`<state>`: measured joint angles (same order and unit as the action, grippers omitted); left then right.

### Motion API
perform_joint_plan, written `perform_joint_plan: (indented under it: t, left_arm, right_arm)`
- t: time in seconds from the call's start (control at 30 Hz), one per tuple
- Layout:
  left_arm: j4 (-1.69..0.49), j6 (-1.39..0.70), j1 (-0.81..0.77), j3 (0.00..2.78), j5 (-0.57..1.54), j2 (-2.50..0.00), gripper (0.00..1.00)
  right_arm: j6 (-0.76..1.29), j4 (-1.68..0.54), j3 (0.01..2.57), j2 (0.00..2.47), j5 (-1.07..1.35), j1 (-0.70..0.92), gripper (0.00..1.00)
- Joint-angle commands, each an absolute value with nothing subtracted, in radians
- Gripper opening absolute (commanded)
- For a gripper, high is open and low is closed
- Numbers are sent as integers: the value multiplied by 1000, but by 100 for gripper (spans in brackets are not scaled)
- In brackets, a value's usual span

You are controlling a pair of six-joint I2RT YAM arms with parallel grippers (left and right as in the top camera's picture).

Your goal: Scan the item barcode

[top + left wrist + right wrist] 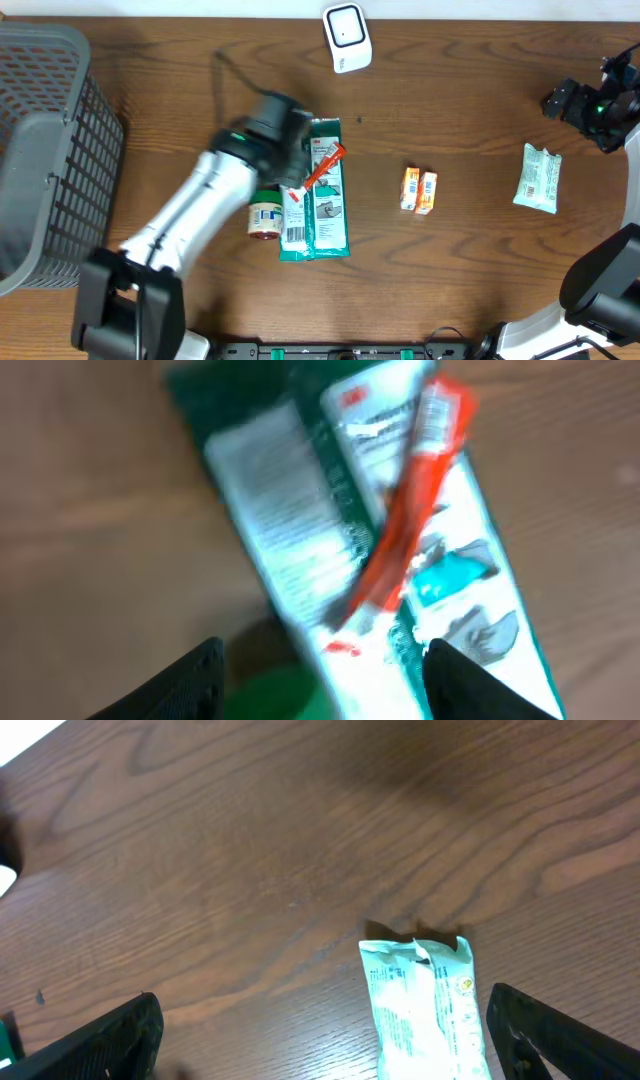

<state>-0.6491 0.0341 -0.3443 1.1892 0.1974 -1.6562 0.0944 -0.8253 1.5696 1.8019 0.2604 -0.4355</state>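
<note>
Dark brown wood covers the whole table point(470, 90), with a gray mesh basket point(50, 150) at its left edge and a small white scanner point(346, 38) standing near the far edge, about midway across. The green package point(325, 205) lies flat near the middle of the table, well apart from the scanner, and a thin red stick point(322, 167) lies slantwise across its upper half. A small jar point(265, 218) with a green lid sits just beside the package's left edge, partly under the left arm. The left gripper point(300, 140) hangs over the top end of the package. In the blurred left wrist view its two dark fingers point(190, 680) stand partly apart on either side of the package and nothing is clamped between them, so it is partly open. To the right of the package, apart from it, two small orange boxes point(419, 190) lie side by side, touching. Farther right lies a pale green and white packet point(538, 178). The right gripper point(562, 100) is held above the table near the right edge, beyond the packet. In the right wrist view its fingers point(110, 1040) are spread fully, holding nothing, and the top end of the packet shows between them on the wood below.
</note>
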Motion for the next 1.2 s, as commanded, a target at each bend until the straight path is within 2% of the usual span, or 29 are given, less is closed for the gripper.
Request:
perform_joint_plan:
  t: [0.0, 0.13, 0.3, 1.17]
  left_arm:
    - [-708, 179, -170, 1197, 696, -1739, 65]
    - [-747, 287, -81, 1197, 804, -1824, 70]
    - [-748, 366, -73, 1197, 816, -1881, 76]
    - [-680, 379, -153, 1195, 782, -1973, 75]
  right_arm:
    - [84, -827, 1568, 1805, 259, -438, 99]
    - [84, -827, 1568, 1805, 259, -438, 99]
    - [84, -827, 1568, 1805, 259, -438, 99]
    - [84, -827, 1568, 1805, 259, -438, 99]
